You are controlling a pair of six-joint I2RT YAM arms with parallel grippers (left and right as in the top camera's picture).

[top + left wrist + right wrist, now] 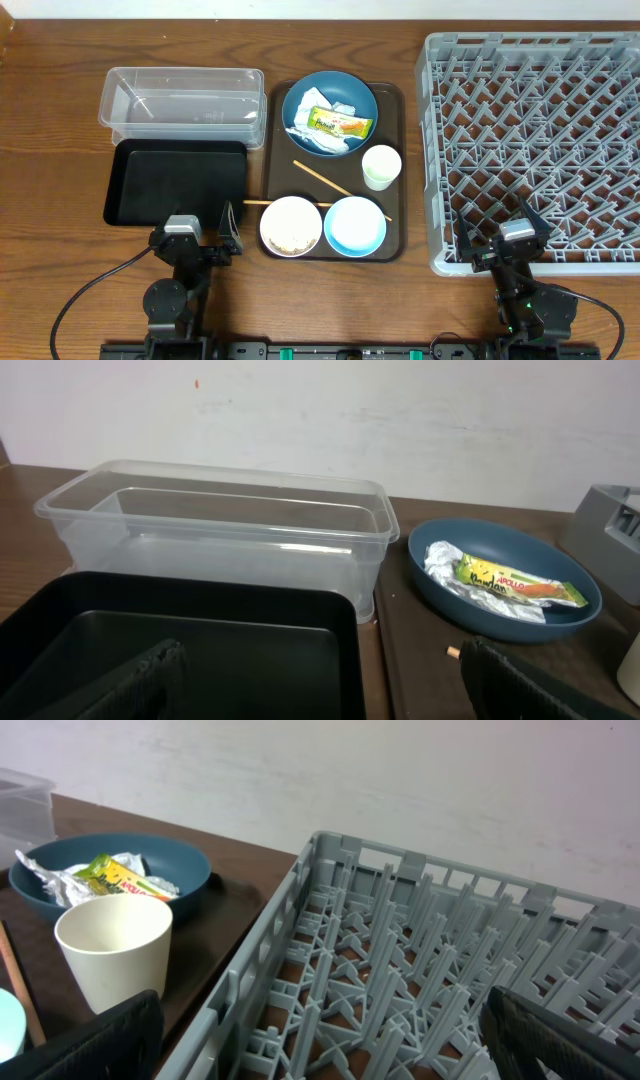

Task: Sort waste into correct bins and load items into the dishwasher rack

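The yellow-green wrapper (515,584) carries red lettering I can't read for sure; it lies on crumpled white tissue (440,560) in the round dark blue dish (520,545) at the brown tray's (392,105) far end. The grey lattice rack (530,150) stands right of that tray, and the clear tub (180,100) and black tray (178,182) stand left of it. My left gripper (196,232) and right gripper (500,235) are both spread wide, holding nothing.

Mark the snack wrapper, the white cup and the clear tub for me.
snack wrapper (339,124), overhead view, middle of the packet.
white cup (381,166), overhead view, inside its mouth.
clear tub (220,555), left wrist view, front wall.
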